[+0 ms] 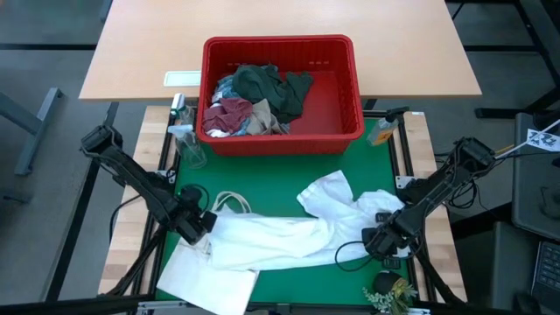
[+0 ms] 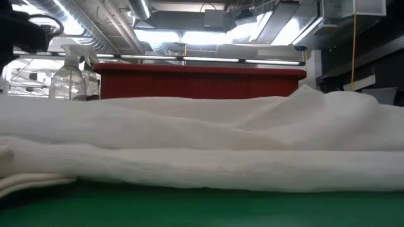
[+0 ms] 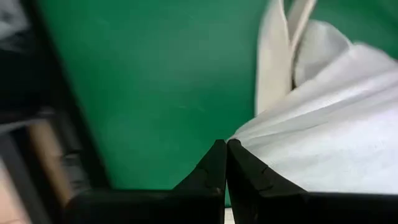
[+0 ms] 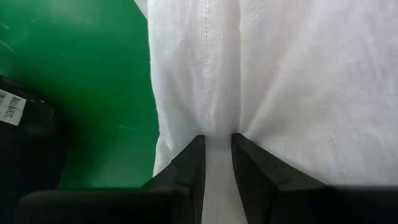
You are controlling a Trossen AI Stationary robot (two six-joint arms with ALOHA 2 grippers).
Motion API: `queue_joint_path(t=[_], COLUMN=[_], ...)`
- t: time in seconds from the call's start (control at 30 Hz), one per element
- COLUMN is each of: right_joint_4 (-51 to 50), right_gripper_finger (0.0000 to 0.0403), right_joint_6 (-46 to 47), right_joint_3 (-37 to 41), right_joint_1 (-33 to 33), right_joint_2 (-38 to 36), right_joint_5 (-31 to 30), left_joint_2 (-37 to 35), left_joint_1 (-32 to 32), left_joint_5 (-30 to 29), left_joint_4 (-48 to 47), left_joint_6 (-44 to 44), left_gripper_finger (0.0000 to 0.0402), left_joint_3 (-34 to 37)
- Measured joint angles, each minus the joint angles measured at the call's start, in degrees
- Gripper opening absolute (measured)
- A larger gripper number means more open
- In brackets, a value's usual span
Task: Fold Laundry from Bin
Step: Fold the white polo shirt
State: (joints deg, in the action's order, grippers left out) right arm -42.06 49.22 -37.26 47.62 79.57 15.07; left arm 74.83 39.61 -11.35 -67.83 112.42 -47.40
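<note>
White garment (image 1: pixel 289 238) lies stretched out on the green mat (image 1: pixel 262 179), long axis running left edge to right edge, near the front edge; its right end bunches up and kinks toward the red bin (image 1: pixel 343 112), the left end tapers flat toward the left gripper. Left gripper (image 1: pixel 206 222) sits low at the garment's left end, arm coming in diagonally from the mat's left edge; in the left wrist view the fingers (image 3: pixel 214 167) are pressed tip to tip, fully closed, right at the cloth's edge, can't tell whether any fabric is caught between them. Right gripper (image 1: pixel 378 241) is low at the garment's right end near the front right corner, arm slanting in from the right edge; the right wrist view shows its jaws part open over a fold in the white cloth. Fabric is a woven, slightly coarse white weave with soft creases. Bin is rigid red plastic with slotted walls, at the mat's back edge, holding crumpled dark green, maroon and beige pieces. A flat white tote bag (image 1: pixel 206 276) lies at the front left corner, its handles looping out beside the garment
</note>
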Motion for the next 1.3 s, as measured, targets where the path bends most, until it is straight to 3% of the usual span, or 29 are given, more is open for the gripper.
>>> queue_joint_path(t=[0.3,0.9,1.3], right_joint_4=[0.0,0.0,0.0], right_gripper_finger=[0.0080,0.0080,0.0080], right_joint_6=[0.0,0.0,0.0], right_joint_3=[0.0,0.0,0.0], right_joint_1=[0.0,0.0,0.0], right_joint_2=[0.0,0.0,0.0], right_joint_5=[0.0,0.0,0.0], left_joint_2=[0.0,0.0,0.0], left_joint_1=[0.0,0.0,-0.4], left_joint_5=[1.1,3.3,3.9], left_joint_4=[-8.9,-7.4,-5.9], left_joint_6=[0.7,-3.5,-6.1], left_gripper_finger=[0.0000,0.0001,0.0107], left_joint_3=[-3.5,-6.2,-6.2])
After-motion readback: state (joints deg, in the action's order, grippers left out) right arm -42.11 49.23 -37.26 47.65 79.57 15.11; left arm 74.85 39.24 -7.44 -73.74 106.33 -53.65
